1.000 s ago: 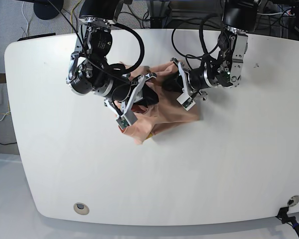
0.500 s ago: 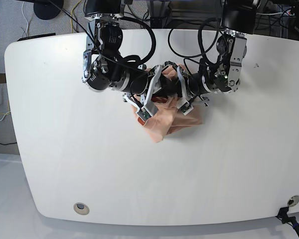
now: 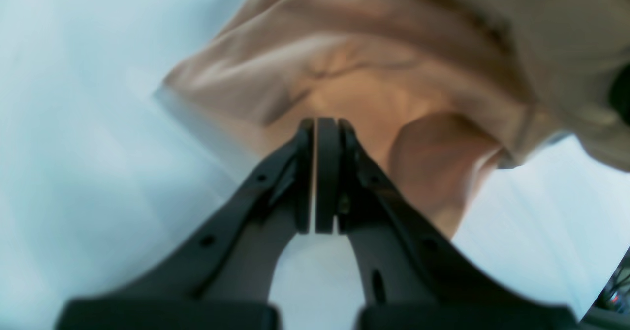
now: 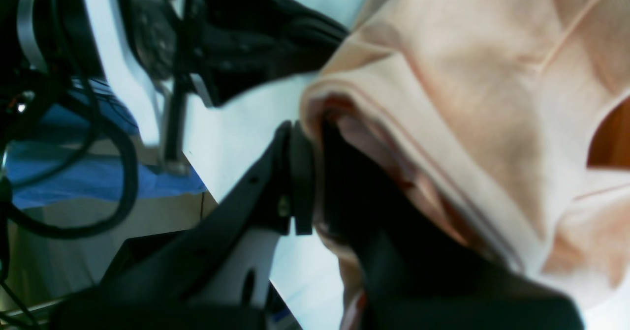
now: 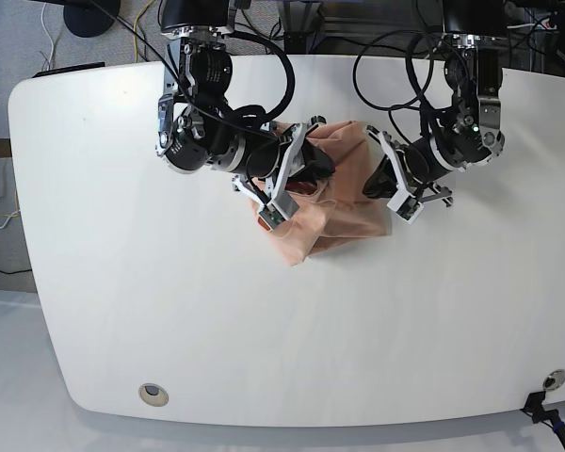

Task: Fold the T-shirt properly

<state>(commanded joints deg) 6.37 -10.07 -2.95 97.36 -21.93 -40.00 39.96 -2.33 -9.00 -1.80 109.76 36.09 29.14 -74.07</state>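
- So the peach-pink cotton T-shirt [image 5: 367, 221] is on the big white surface [image 5: 169, 301], around the middle from side to side, closer to the edge the arms reach in over than to the opposite one.
- It's bunched up, not flat: loose folds and creases, with one rumpled flap [image 5: 299, 240] pointing toward the edge opposite the arms.
- Right gripper [image 5: 326, 168]: jaws closed on the T-shirt. The right wrist view shows a fold of cloth pinched between the black fingers [image 4: 300, 187], with more fabric draped around them.
- Left gripper [image 5: 370, 192]: jaws pretty much closed, just a thin sliver between the fingertips, and no cloth pinched in there. It's by the side of the shirt away from the right gripper. Can't tell if the tips are actually touching the fabric.
- Both grippers are tilted in toward each other, a bit apart, with shirt between them.
- Two small round metal-looking fittings [image 5: 153, 395] sit near the surface's corners on the side opposite the arms, one per corner.
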